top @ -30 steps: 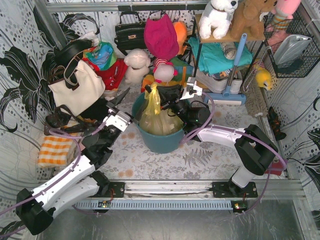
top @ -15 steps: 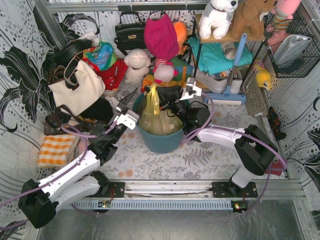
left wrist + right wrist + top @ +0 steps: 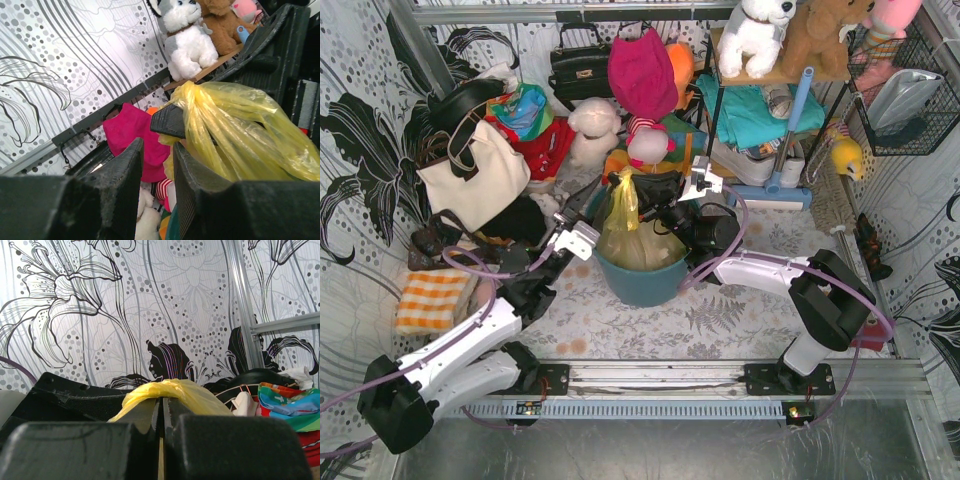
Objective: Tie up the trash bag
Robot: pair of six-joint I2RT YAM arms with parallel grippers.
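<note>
The yellow trash bag (image 3: 632,240) sits in a teal bin (image 3: 642,285), with its gathered top (image 3: 623,192) pulled upward. My right gripper (image 3: 642,193) is shut on that top; in the right wrist view yellow plastic (image 3: 172,390) drapes over the closed fingertips of the gripper (image 3: 162,401). My left gripper (image 3: 592,200) hovers just left of the bag's top. In the left wrist view that gripper (image 3: 157,155) is narrowly open with nothing between the fingers, and the trash bag (image 3: 240,130) lies just to its right, hanging over the right gripper's black finger (image 3: 169,121).
A cream tote (image 3: 475,175), a black handbag (image 3: 578,65), a pink cloth (image 3: 642,70) and a white plush (image 3: 592,130) crowd the back. An orange checked cloth (image 3: 430,300) lies at the left. A shelf frame (image 3: 720,110) stands behind the right arm.
My left gripper has moved right and forward to the bag's top, and its jaws have narrowed. The right gripper and the bag have stayed put.
</note>
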